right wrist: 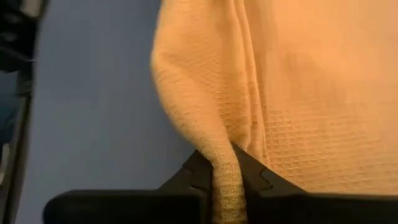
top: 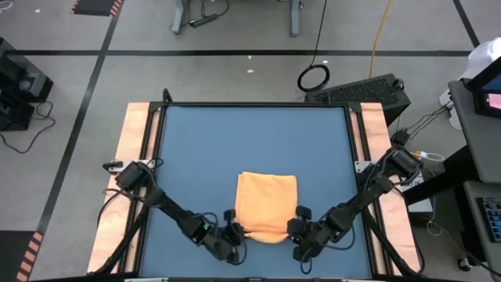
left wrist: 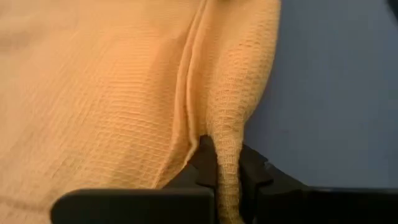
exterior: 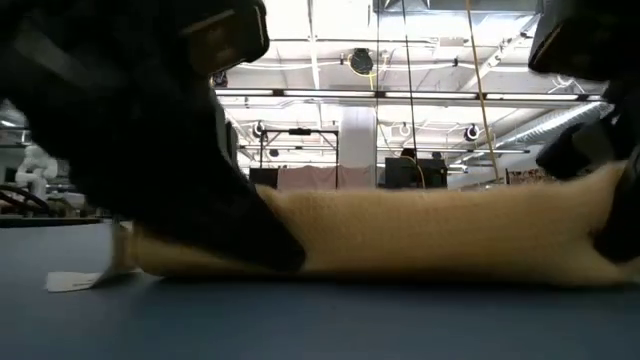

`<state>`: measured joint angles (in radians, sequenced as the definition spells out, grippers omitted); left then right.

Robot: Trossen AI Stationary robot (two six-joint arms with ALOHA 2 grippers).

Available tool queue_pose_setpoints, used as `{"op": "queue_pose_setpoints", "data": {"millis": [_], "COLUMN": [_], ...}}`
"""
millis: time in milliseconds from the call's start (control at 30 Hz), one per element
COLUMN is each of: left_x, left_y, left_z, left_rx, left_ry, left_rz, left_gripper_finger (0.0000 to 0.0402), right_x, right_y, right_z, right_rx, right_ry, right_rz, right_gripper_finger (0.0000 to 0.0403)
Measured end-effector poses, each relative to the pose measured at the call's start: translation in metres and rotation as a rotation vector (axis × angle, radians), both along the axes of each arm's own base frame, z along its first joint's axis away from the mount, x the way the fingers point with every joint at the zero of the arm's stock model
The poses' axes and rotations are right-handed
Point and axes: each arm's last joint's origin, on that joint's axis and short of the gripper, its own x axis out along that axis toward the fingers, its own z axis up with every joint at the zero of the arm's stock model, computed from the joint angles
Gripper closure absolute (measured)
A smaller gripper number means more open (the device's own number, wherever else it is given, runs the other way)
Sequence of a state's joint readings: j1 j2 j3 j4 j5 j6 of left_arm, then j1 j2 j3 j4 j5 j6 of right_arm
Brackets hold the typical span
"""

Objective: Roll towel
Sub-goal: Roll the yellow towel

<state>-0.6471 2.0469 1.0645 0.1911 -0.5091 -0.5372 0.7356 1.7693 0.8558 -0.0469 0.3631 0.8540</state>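
Since both claws are already pinching the near corners, left gripper and right gripper each clamped on a fold of the towel lying mid-table, expect light, floppy cloth; grabbing corners looks right for rolling evenly.

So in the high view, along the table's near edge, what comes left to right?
Left gripper, pinched on the towel's near left corner → towel → right gripper, pinched on its near right corner.
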Motion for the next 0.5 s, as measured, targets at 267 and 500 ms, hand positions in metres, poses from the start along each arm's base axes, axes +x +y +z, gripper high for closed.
{"op": "queue_pose_setpoints", "data": {"millis": [267, 500], "left_x": [0.008, 0.017], "left_y": [0.022, 0.045], "left_z": [0.031, 0.022], "left_rx": [-0.293, -0.451], "left_ry": [0.060, 0.151], "left_rz": [0.102, 0.141], "left_gripper_finger": [0.0378, 0.0387], "right_x": [-0.023, -0.047], "right_y": [0.011, 0.037], "right_z": [0.032, 0.035], "right_rx": [-0.159, -0.416], "right_ry": [-0.100, -0.291], "right_rz": [0.239, 0.300], "right_gripper_finger": [0.0288, 0.0195]}}
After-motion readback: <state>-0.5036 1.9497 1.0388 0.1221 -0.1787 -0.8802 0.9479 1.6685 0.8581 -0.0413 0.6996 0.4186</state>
